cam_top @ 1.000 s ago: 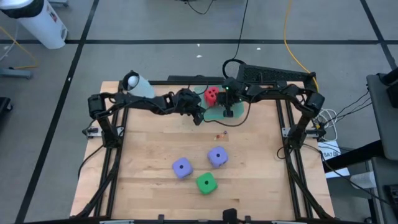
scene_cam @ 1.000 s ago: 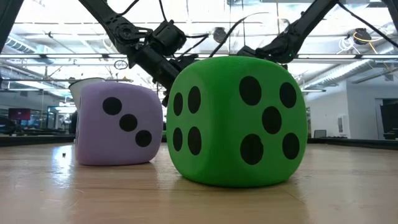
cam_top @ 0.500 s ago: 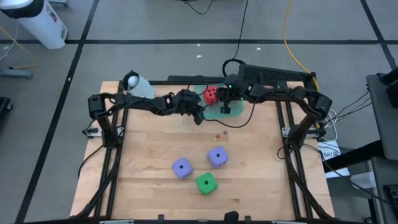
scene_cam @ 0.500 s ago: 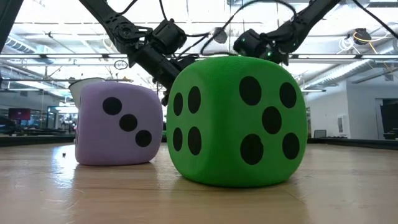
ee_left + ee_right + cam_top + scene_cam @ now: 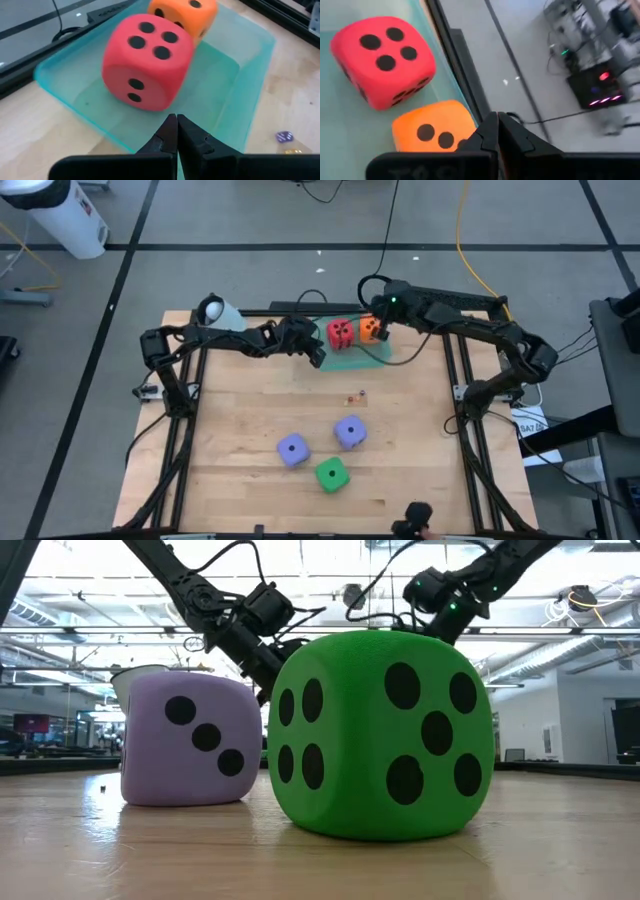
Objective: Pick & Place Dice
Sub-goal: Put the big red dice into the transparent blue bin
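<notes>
1. Five dice are in sight: the red die [image 5: 341, 332] and the orange die [image 5: 369, 329] sit side by side, touching, inside the translucent green tray [image 5: 352, 359] at the 12 o'clock edge of the tabletop [image 5: 240, 420], with orange on the 3 o'clock side of red.
2. In the left wrist view the red die [image 5: 146, 61] shows four pips on top and two on the near face; the orange die [image 5: 184, 15] lies just behind it, and the tray [image 5: 240, 75] wall rises around both.
3. The other three dice lie on the bare tabletop toward 6 o'clock: one purple die [image 5: 349, 431], a second purple die [image 5: 292, 449] at its 8 o'clock, and the green die [image 5: 331, 474] nearest the 6 o'clock edge, between and below them.
4. From the low view the green die [image 5: 380, 735] fills the foreground, and a purple die [image 5: 188, 740] stands just beside it at 9 o'clock.
5. The left hand [image 5: 316, 357] hangs at the tray's 9 o'clock side, fingers pressed together and holding nothing.
6. The right hand [image 5: 381, 332] is at the orange die's 3 o'clock side over the tray, fingers likewise closed and empty.
7. Two tiny dice [image 5: 356, 394] lie on the tabletop at 6 o'clock of the tray.
</notes>
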